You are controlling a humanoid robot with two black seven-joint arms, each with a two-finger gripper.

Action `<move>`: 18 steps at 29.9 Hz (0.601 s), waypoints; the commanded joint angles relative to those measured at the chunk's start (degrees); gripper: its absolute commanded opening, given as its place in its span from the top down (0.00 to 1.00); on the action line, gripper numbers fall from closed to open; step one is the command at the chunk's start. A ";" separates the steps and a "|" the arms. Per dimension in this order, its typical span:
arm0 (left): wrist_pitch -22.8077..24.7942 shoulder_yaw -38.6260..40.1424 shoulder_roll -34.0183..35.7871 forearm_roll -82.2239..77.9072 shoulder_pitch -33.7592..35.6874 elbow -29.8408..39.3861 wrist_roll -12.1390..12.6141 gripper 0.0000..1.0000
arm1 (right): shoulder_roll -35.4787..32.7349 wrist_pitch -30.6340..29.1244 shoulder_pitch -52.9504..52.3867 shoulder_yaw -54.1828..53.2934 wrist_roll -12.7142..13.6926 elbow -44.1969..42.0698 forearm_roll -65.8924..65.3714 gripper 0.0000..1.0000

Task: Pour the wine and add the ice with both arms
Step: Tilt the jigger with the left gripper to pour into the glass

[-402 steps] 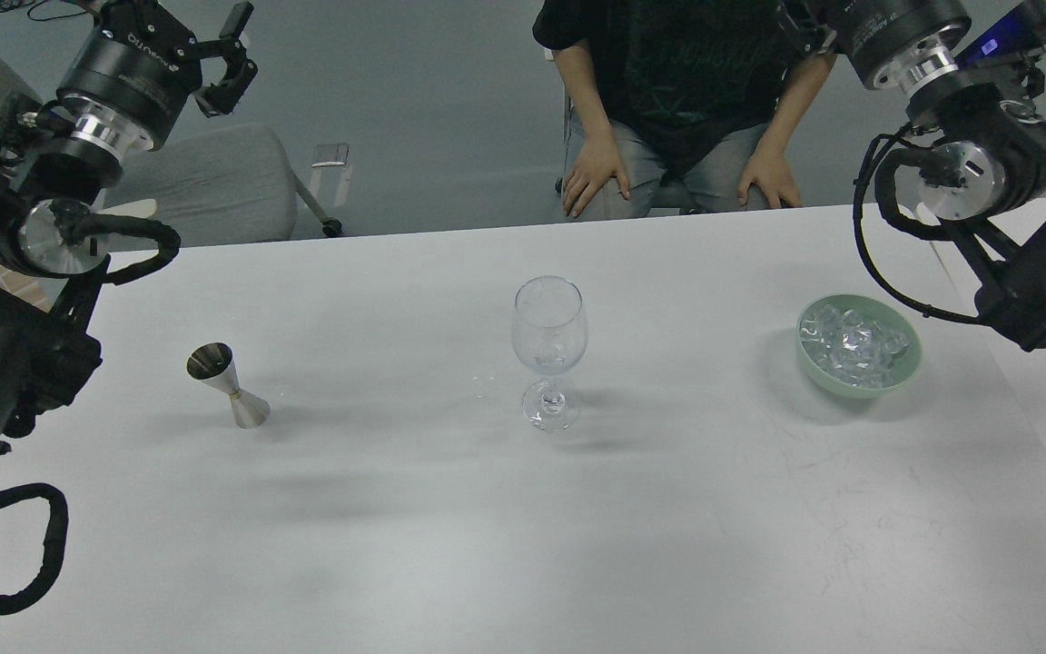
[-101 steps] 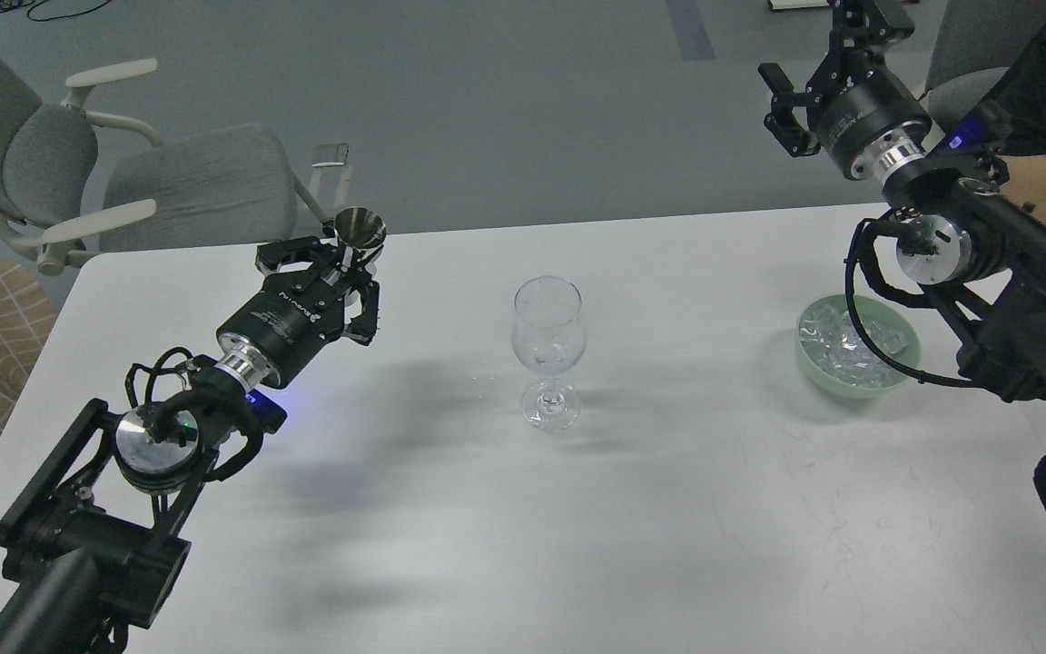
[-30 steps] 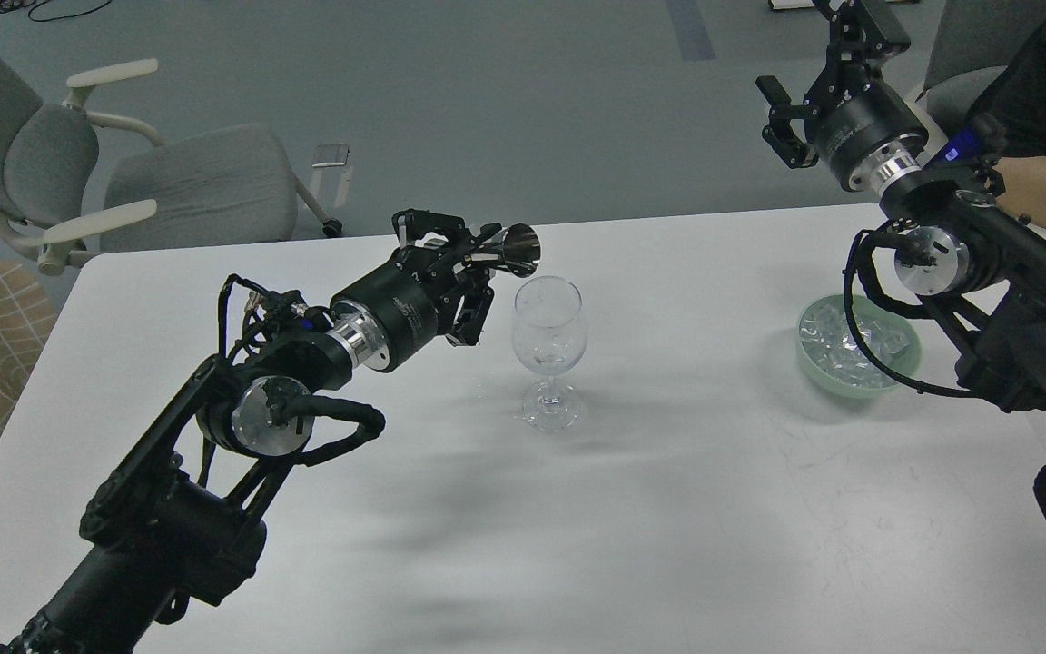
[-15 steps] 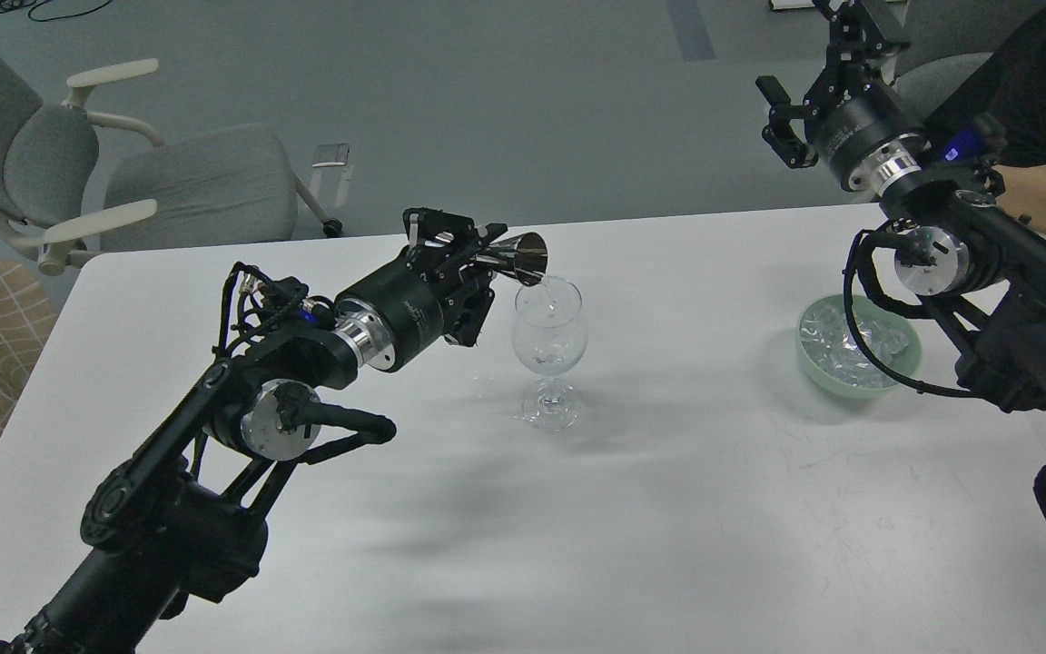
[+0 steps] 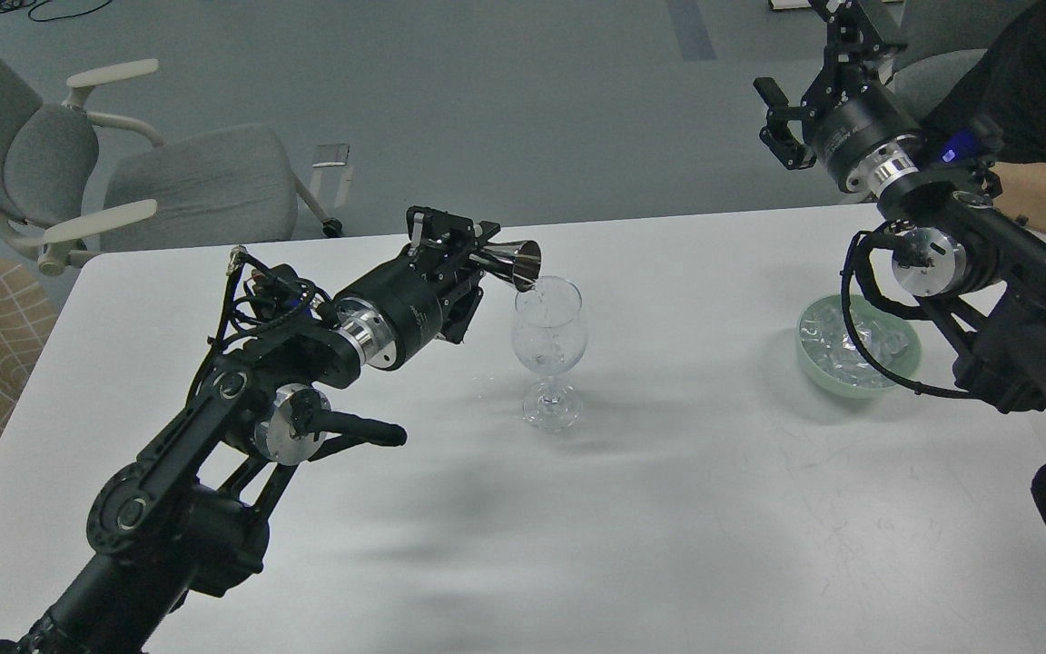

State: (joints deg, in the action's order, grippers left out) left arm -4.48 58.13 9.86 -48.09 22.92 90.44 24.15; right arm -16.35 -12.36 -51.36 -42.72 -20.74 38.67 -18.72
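The left gripper (image 5: 464,254) had its fingers pinched on the waist of a small steel jigger (image 5: 512,261), which lay tipped almost on its side with its mouth at the rim of the wine glass (image 5: 548,350). A thin run of clear wine (image 5: 529,291) showed at the lip, falling into the bowl of the glass. The glass stood upright near the middle of the white table (image 5: 577,545), nothing steadying it.

Far off to the other side, the right gripper (image 5: 809,86) hung high above the table's back edge with its fingers spread and nothing in them. Below its arm sat the green bowl (image 5: 906,374) of ice (image 5: 836,350), well apart from the glass.

The risk, I judged, lay at that rim. The jigger's mouth sat so close that a nudge could rock the unsupported stemmed glass, and too quick a tilt would send liquid down the outside onto the table.
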 commanded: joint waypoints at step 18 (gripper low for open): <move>-1.50 -3.20 0.60 -16.14 1.69 4.13 3.85 1.00 | 0.00 -0.03 0.38 0.00 0.00 -0.09 0.00 0.00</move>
State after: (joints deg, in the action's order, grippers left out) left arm -5.96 55.12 10.56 -60.91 24.55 94.26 26.93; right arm -16.37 -12.38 -50.98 -42.72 -20.74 38.62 -18.72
